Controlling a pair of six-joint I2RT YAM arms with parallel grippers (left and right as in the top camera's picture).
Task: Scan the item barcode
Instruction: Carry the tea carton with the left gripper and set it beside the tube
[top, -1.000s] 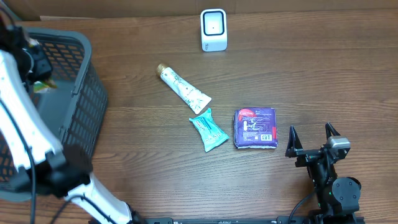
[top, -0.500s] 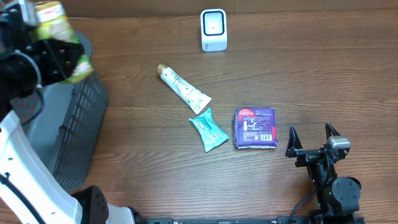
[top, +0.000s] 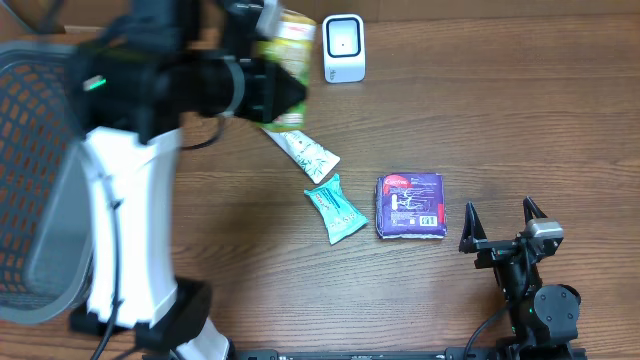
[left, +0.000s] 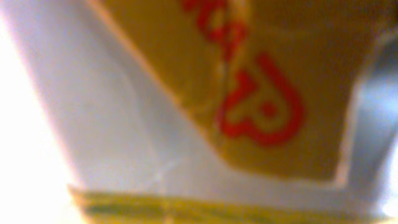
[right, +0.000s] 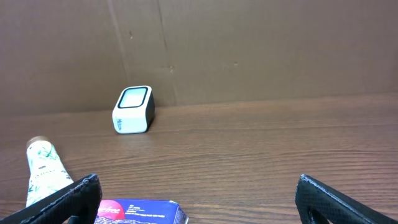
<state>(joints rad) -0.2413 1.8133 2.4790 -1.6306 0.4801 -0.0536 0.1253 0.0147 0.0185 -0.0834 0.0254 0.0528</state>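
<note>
Overhead: left tool tight on packet just beside scanner; right tool spread wide, empty.

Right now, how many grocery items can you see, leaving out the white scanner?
4: a tube, a teal sachet and a purple packet lying mid-table, plus a yellow-green packet gripped in the left pincer near the scanner. The basket may hide more.

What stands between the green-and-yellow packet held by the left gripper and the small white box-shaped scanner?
Nothing visible. The green-and-yellow packet in the left gripper hangs close beside the small white box-shaped scanner, open gap between. The white printed tube lies on the wooden table, outside that gap.
</note>
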